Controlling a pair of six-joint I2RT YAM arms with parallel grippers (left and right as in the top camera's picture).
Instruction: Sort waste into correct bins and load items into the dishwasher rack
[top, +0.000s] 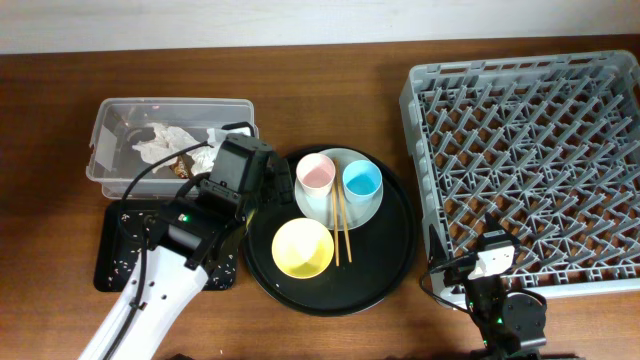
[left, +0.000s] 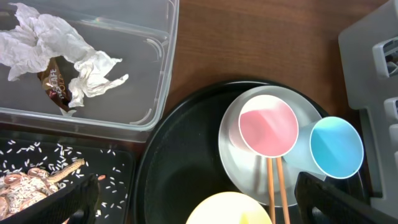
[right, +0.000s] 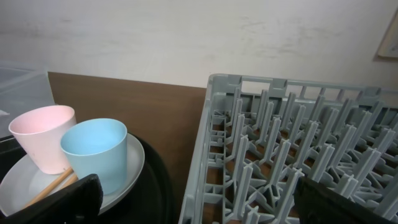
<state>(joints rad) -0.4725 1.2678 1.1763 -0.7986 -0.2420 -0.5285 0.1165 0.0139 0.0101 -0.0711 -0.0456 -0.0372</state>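
Observation:
Crumpled white tissues (left: 50, 43) lie in the clear box (left: 163, 74). Brownish scraps (left: 28, 182) and white grains sit in the shallow black tray (left: 121, 177). The pink cup (top: 316, 173) and blue cup (top: 361, 181) stand on the pale plate (top: 368, 212), with the chopsticks (top: 341, 230) beside them and the yellow bowl (top: 303, 248) in front. My left gripper (left: 199, 210) hangs open and empty over the round tray's left edge, near the box. At the front left corner of the dishwasher rack (top: 530, 170), my right gripper (right: 199, 211) stands open and holds nothing.
A large round black tray (top: 395, 255) carries the plate, cups, bowl and chopsticks, between the bins and the rack. A brown wrapper (left: 55, 84) lies among the tissues. My left arm (top: 150, 290) crosses over the shallow black tray.

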